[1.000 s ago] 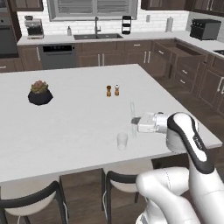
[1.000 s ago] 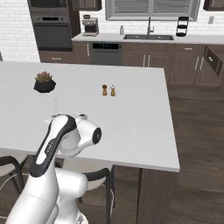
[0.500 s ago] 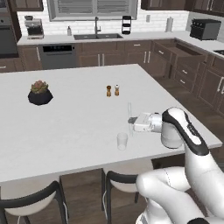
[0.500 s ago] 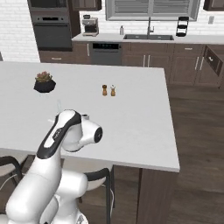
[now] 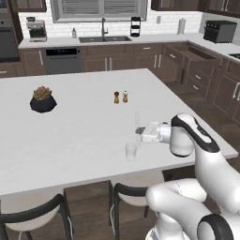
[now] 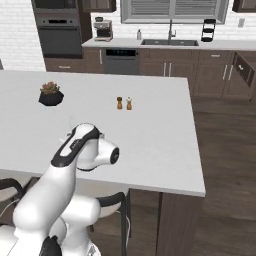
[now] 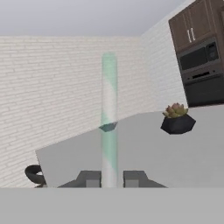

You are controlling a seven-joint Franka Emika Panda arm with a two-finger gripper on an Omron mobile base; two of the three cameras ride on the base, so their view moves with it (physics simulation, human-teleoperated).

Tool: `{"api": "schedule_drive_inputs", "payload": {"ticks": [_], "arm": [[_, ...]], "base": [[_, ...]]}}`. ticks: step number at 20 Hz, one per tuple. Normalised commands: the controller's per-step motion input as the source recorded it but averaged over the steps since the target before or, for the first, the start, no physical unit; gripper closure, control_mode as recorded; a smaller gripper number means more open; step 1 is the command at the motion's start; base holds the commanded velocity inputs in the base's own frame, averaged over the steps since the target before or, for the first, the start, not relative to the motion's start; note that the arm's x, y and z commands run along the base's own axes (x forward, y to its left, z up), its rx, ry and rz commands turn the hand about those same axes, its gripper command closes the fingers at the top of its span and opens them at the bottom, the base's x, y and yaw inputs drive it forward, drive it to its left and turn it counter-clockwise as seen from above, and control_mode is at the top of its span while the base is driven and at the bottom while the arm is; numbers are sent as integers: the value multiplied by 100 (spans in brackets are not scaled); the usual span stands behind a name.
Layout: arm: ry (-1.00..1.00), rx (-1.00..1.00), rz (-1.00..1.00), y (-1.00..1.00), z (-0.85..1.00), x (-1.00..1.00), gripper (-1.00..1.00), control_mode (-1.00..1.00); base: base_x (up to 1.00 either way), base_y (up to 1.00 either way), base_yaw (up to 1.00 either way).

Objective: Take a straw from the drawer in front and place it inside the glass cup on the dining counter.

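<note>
Fingers (image 7: 109,178) stay clamped on the upright straw (image 7: 109,113), now shifted closer above the glass cup (image 5: 131,151).

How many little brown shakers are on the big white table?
2. The left shaker and the right shaker stand side by side near the middle of the dining counter, beyond the glass cup. None seems hidden.
</note>
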Motion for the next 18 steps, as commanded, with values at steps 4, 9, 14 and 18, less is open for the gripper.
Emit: {"api": "schedule_drive_inputs", "payload": {"ticks": [4,9,14,18], "arm": [[-1,0,0,0,-22,19,100,-100],[-3,0,0,0,-13,24,100,-100],[-2,0,0,0,-12,23,100,-100],[-2,0,0,0,-13,20,100,-100]], "base": [[0,0,0],[0,0,0],[0,0,0],[0,0,0]]}}
